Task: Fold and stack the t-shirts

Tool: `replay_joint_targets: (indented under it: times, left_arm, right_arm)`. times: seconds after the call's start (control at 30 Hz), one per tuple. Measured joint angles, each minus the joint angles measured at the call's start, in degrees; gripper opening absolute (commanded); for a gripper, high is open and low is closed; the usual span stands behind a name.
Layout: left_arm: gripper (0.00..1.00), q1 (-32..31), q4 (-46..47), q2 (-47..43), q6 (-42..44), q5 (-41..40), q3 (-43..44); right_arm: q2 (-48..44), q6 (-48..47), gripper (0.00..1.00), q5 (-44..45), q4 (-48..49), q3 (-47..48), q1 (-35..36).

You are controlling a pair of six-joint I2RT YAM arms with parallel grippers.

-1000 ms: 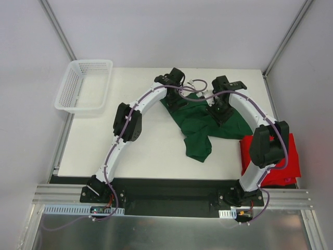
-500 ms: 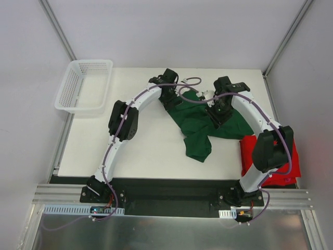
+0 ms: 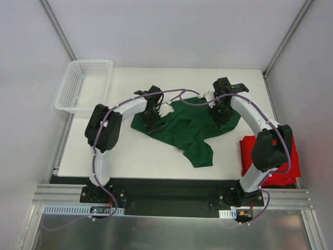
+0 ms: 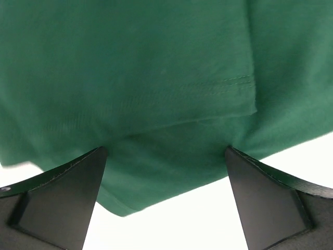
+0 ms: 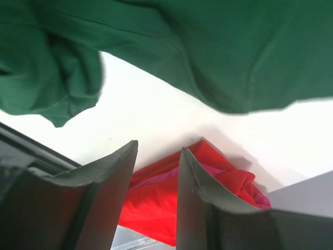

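Left tool point(image 4: 165, 149) gapes wide over the soft, rumpled green t-shirt point(image 3: 187, 127) mid-bench point(image 3: 130, 151), gripping nothing. Right tool point(image 5: 158, 146), narrowly parted, holds nothing. Red t-shirt point(image 3: 245, 153) lies bunched near right.

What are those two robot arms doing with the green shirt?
They're working on folding t-shirts. The green shirt lies rumpled in the middle of the table, not folded yet. The left gripper is down at the shirt's left edge with its fingers wide open. The right gripper is at the shirt's far right side, its fingers a little apart and gripping nothing. The red shirt waits at the near right corner, with no gripper on it.
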Motion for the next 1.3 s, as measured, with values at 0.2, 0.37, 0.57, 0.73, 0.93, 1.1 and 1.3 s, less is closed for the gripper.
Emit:
replay_joint_targets:
  times: [0.2, 0.37, 0.57, 0.73, 0.93, 1.1, 1.3]
  left_arm:
    - [0.99, -0.76, -10.45, -6.25, -2.51, 4.94, -6.62]
    - [0.99, -1.92, -18.97, -13.22, -3.58, 12.57, -4.72]
    - [0.99, -0.87, -15.80, -21.46, -3.76, 14.93, 4.37]
    - [0.99, 2.12, -7.74, -16.46, -4.20, 12.70, 7.85]
    - [0.99, 3.45, -1.53, 0.79, -4.31, 6.32, 10.45]
    - [0.99, 3.80, 0.98, 5.68, -3.91, 1.49, 10.43]
    - [0.99, 3.74, 4.92, 2.05, -3.50, -0.94, 6.95]
  right_arm:
    - [3.82, 0.17, 0.43, 3.76, 1.11, 0.50, 0.00]
    - [6.29, 0.50, 0.44, 4.96, 1.60, 2.32, 0.00]
    - [7.15, 0.83, 0.44, 5.29, 4.09, 3.74, 0.00]
    - [11.82, 0.44, 0.47, 8.00, 5.64, 7.43, 0.00]
    - [19.82, -0.35, 0.48, 12.22, 5.86, 15.61, 0.00]
    - [21.99, -0.72, 0.48, 14.12, 5.73, 16.87, 0.00]
    - [21.55, -0.72, 0.45, 14.01, 6.34, 14.49, 0.00]
